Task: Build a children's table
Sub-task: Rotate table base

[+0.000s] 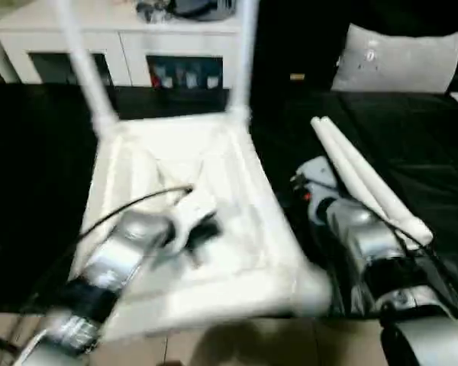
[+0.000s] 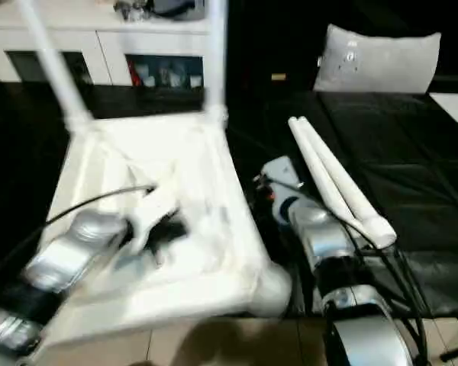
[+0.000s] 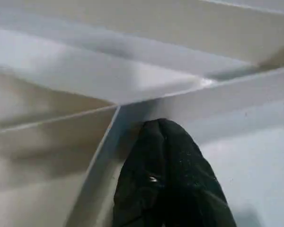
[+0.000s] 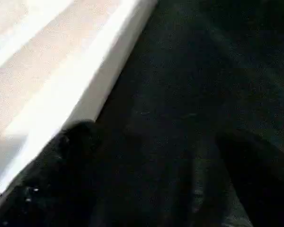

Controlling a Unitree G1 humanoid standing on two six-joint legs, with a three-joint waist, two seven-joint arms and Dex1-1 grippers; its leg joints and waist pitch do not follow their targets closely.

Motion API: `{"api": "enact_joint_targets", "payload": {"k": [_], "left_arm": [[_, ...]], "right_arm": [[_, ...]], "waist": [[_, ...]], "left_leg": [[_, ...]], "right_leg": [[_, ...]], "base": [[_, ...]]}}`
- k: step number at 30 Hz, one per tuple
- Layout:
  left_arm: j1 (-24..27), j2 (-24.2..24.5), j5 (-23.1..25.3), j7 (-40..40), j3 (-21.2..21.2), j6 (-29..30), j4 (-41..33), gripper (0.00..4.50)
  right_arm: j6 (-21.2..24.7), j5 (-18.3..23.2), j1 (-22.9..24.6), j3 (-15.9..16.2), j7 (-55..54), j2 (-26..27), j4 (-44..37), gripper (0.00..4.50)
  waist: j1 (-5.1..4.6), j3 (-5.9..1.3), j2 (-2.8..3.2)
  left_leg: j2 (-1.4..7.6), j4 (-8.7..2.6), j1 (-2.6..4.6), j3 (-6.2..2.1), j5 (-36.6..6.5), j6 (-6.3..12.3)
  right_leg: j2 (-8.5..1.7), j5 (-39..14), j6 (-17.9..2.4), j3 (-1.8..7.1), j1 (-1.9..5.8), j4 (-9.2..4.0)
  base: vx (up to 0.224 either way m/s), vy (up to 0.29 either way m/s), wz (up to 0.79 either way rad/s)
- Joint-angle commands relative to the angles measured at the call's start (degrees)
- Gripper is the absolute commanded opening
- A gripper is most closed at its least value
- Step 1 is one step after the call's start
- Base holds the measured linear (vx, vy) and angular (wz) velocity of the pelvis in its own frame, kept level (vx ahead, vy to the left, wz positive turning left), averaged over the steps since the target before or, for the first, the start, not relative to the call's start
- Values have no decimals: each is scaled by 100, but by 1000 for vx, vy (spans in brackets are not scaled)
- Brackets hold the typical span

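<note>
Black-draped worktop (image 1: 412, 152): inverted tabletop (image 1: 237, 191) has two legs (image 1: 84, 69) socketed at 12 o'clock, two loose legs (image 1: 366, 179) at 3 o'clock remain; left tool (image 1: 202, 232) pressed together, right tool (image 4: 146, 189) spread.

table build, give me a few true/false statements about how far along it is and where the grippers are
1. The table top lies underside up on the dark surface. True.
2. All four legs are already in their sockets. False: two legs stand in the far corners, and two loose legs lie side by side to the right of the top.
3. The left gripper is shut, over the ribbed underside. True.
4. The right gripper is shut on a loose leg. False: it is open and holds nothing, over the dark surface beside the top's edge.
5. A grey pillow lies behind the loose legs. True.
</note>
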Motion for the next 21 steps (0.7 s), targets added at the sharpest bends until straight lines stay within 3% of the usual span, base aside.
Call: {"api": "enact_joint_targets", "payload": {"k": [1, 2, 3, 6, 10, 11, 12, 13, 16, 17, 18, 19, 20, 21], "left_arm": [[-222, -35, 232, 646, 150, -217, 429, 3], [-386, -81, 334, 926, 138, -366, 813, 3], [-457, -105, 376, 1010, 133, -442, 985, 3], [-718, -199, 622, 1998, 228, -987, 1757, 3], [-736, -198, 679, 2213, 261, -1540, 1989, 3], [-669, -260, 534, 2072, 380, -1753, 1921, 3], [-665, -261, 529, 2065, 383, -1759, 1914, 3], [-541, -296, 363, 1878, 477, -1967, 1715, 3], [-448, -309, 219, 1723, 544, -2003, 1544, 22], [-291, -309, -32, 1425, 631, -1920, 1203, 22], [-94, -286, -284, 1197, 712, -1781, 750, 41], [-94, -286, -284, 1197, 712, -1781, 750, 44], [110, -241, -560, 948, 746, -1556, 229, 55], [267, -194, -765, 774, 745, -1356, -208, 71]], "right_arm": [[-37, 22, -50, -3, -18, 65, -9, 450], [-99, 50, -33, -68, 0, 10, -118, 450], [-137, 56, -29, -93, 16, -9, -149, 450], [-136, 152, 26, -309, -134, -103, -453, 450], [-80, 25, 101, -461, -562, -249, -793, 450], [216, -44, 120, -562, -856, -295, -958, 450], [227, -44, 121, -565, -859, -297, -963, 450], [592, -39, 154, -650, -937, -350, -1153, 450], [847, -40, 176, -690, -955, -379, -1280, 450], [1245, -79, 183, -716, -1016, -430, -1418, 450], [1605, -156, 199, -672, -987, -537, -1566, 450], [1605, -156, 199, -672, -987, -537, -1566, 450], [1878, -80, 218, -679, -837, -637, -1686, 450], [2077, -39, 226, -702, -776, -710, -1765, 450]], "waist": [[4, -390, 25], [-6, -396, 21], [-17, -404, 14], [-8, -425, 0], [23, -452, -4], [42, -439, -5], [58, -448, -6], [66, -436, 5], [71, -429, 8], [78, -417, 39], [81, -421, 22], [84, -420, 25], [77, -412, 56], [87, -420, 42]], "left_leg": [[154, -377, -27, -48, -1042, 14], [149, -381, -49, -56, -1022, 33], [152, -366, -28, -53, -1036, 63], [170, -349, -40, -53, -808, 143], [188, -328, -22, -46, -573, 211], [189, -331, -13, -36, -563, 215], [192, -334, -14, -36, -564, 202], [194, -339, -14, -37, -619, 198], [202, -343, -5, -32, -742, 180], [210, -357, -4, -45, -793, 141], [238, -366, -4, -50, -759, 101], [239, -361, -12, -43, -747, 104], [211, -354, 2, -29, -845, 88], [251, -370, -3, -50, -853, 52]], "right_leg": [[-425, -1335, -918, 259, 383, -417], [-440, -1549, -826, 247, 390, -437], [-443, -1696, -763, 250, 370, -464], [-418, -1213, -875, 257, 365, -416], [-436, -786, -1027, 265, 355, -360], [-429, -756, -1079, 263, 339, -361], [-442, -748, -1105, 264, 352, -347], [-446, -823, -1118, 263, 350, -354], [-453, -936, -1100, 267, 337, -372], [-467, -1024, -1109, 270, 349, -369], [-473, -967, -1165, 275, 358, -343], [-466, -912, -1184, 278, 345, -347], [-441, -973, -1163, 271, 319, -368], [-479, -923, -1202, 277, 359, -326]], "base": [[0, 0, 0], [0, 0, 0], [0, 0, 0], [0, 0, 0], [0, 0, 0], [0, 0, 0], [0, 0, 0], [0, 0, 0], [0, 0, 0], [0, 0, 0], [0, 0, 0], [0, 0, 0], [0, 0, 0], [0, 0, 0]]}}
